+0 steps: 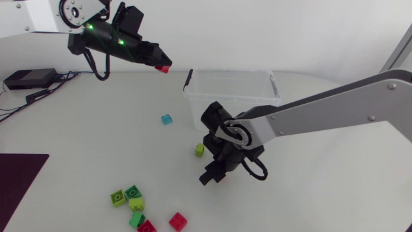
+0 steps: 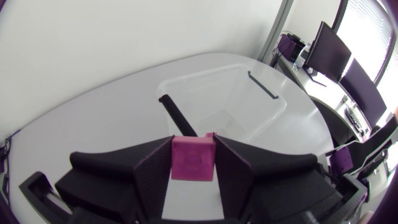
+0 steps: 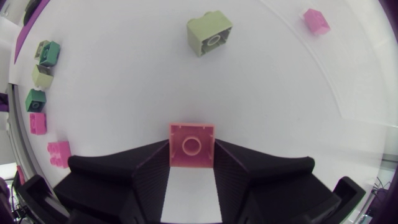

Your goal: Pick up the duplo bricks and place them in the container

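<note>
Red plastic fills the left gripper [image 2: 193,144]: both wedge fingers press the flanks of a red brick [image 2: 193,159], held high, just short of the container [image 1: 193,103] at its near end. To do this well, I judge the arm should travel until the brick hangs squarely above the open tub, clear of the rim, and only then part its fingers. The right gripper [image 3: 191,147] is likewise clamped on a pink brick [image 3: 191,142], low over the table [image 1: 96,142], with a lime brick [image 3: 209,34] ahead. That container is a clear, lidless box with black handles, a red brick inside. Loose bricks [image 1: 137,204] lie clustered well apart from it, a teal brick [image 1: 167,119] nearer.
</note>
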`<state>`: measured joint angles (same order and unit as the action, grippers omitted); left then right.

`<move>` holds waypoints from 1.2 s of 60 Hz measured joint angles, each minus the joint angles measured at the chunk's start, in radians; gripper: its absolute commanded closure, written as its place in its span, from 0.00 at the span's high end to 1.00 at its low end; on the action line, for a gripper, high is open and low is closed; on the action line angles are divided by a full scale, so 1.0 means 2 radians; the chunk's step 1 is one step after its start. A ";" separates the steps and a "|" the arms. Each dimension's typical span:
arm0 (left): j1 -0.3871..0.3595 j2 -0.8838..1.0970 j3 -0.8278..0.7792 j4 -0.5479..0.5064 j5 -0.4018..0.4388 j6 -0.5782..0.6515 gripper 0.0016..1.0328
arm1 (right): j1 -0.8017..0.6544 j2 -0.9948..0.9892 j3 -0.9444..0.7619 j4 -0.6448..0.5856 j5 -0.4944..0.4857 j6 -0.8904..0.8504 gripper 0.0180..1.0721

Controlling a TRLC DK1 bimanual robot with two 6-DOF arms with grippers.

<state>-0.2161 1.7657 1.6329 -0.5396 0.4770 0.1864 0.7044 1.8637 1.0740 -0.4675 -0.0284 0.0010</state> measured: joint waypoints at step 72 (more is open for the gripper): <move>-0.043 0.146 0.153 -0.067 -0.032 0.010 0.93 | -0.160 -0.209 0.116 -0.030 0.017 -0.027 0.25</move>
<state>-0.3023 2.0579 1.9381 -0.6727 0.4133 0.2058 0.3836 1.4452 1.3064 -0.5282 0.0048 -0.0532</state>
